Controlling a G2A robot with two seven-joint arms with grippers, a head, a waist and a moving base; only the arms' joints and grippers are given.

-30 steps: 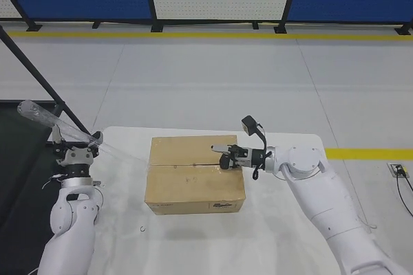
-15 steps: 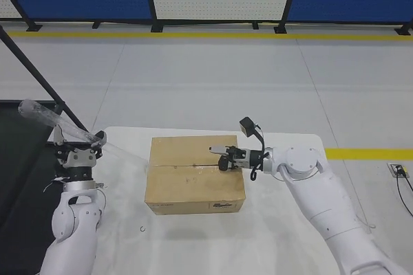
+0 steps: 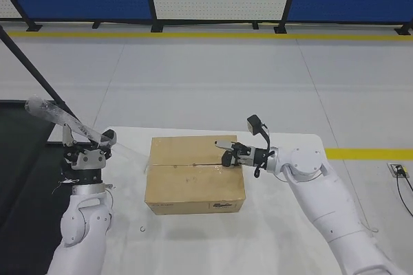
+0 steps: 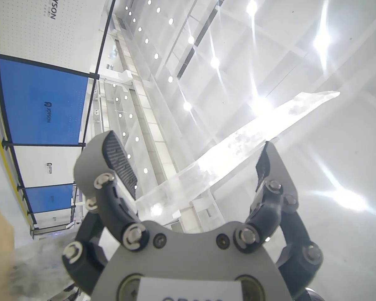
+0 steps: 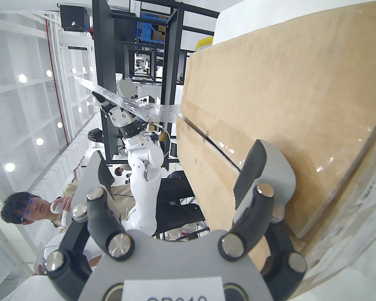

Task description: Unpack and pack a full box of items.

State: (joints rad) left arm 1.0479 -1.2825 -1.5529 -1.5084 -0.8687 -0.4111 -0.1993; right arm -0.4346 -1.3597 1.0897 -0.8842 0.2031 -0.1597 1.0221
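We see the cardboard box [image 3: 193, 179] closed on the white table [image 3: 282, 227], its flaps meeting along a left-to-right seam. A long strip of clear tape [image 3: 55, 113] rises from the box's left edge, up and away to the far left. The left gripper [image 3: 89, 141] is raised left of the box with its jaws spread. In its wrist view the tape crosses between the pads, so we judge it is clinging to a finger rather than being pinched. The right gripper [image 3: 225, 154] is also spread, over the right end of the box top by the seam, with one pad against the cardboard. Our main worry is the sticky strip. If it will not leave the left gripper's fingers, further pulling could drag the box left, since nothing clamps it. The tape could also tear short or fold back onto the cardboard. Around the table lies pale grey floor [image 3: 206, 75] with yellow lines [image 3: 193, 34], blue panels [image 3: 82, 8] at the far edge, and a black frame [image 3: 27, 69] on the left
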